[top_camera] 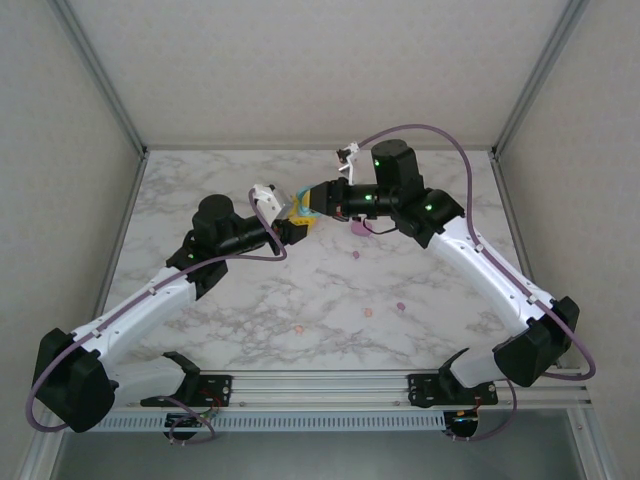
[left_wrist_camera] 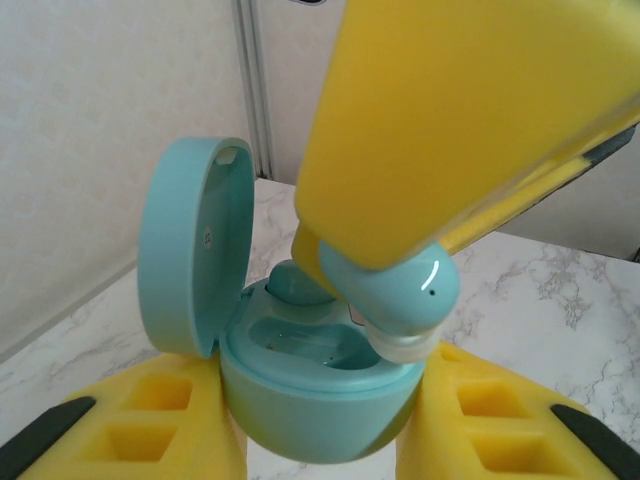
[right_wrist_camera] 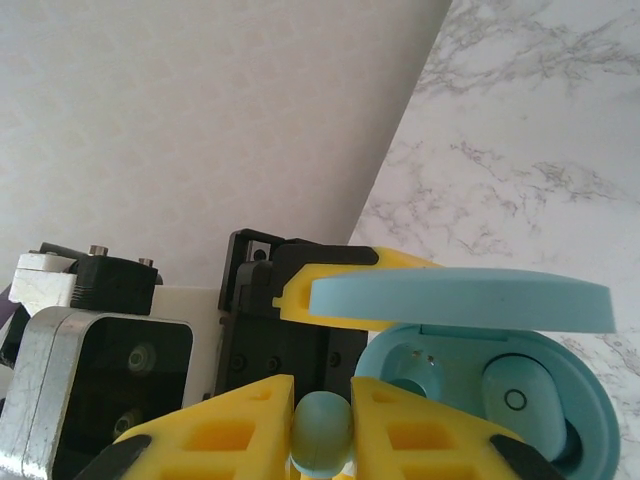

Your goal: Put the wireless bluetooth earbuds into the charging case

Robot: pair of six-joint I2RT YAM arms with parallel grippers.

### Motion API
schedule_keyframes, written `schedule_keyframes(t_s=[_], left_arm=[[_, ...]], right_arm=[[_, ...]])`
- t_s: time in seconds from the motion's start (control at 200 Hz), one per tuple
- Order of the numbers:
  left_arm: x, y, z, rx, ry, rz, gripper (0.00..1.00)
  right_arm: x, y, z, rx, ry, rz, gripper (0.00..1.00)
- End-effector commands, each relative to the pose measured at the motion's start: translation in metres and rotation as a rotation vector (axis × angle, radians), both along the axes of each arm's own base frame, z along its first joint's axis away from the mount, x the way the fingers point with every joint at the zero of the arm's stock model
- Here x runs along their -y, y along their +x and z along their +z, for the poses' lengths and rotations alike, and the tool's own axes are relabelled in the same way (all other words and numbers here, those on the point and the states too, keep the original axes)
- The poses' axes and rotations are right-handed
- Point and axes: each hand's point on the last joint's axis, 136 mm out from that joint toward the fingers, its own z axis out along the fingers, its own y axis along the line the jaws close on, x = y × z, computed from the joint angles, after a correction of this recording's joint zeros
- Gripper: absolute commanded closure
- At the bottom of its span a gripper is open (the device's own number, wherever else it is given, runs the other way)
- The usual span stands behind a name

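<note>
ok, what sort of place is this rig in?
Likely a lab robot test cell: marble-pattern table, aluminium frame posts, plain wall panels on three sides.

Above the worktop (top_camera: pixel 300 290), the case (left_wrist_camera: pixel 300 405) sits in the left pincer (left_wrist_camera: pixel 320 445); the right pincer (right_wrist_camera: pixel 322 425) holds one earbud (left_wrist_camera: pixel 400 290) over it, beside another earbud (right_wrist_camera: pixel 522 402) seated inside.

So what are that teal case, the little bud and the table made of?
Case: looks like smooth moulded plastic, satin teal with soft, broad highlights. Bud: glossier plastic, with a sharp white glint; its pale tip may be rubber. Table: marble-patterned, grey veins on white; real stone or printed laminate, I can't tell.
</note>
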Motion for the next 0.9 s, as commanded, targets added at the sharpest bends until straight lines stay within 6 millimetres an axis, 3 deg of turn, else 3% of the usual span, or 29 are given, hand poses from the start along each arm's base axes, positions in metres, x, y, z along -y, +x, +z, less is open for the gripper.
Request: schedule_keyframes(t_s=[0.0, 0.495, 0.891], left_arm=[[0.003, -0.012, 0.013, 0.034, -0.030, -0.040, 0.85], [0.001, -0.017, 0.027, 0.050, -0.068, -0.049, 0.85], [-0.001, -0.019, 0.040, 0.061, -0.110, -0.043, 0.85]], right_arm=[[-0.002, 0.004, 0.014, 0.040, 0.021, -0.025, 0.79], [-0.008, 0.010, -0.003, 0.028, -0.033, -0.050, 0.79], [-0.003, 0.005, 0.000, 0.052, -0.094, -0.049, 0.73]])
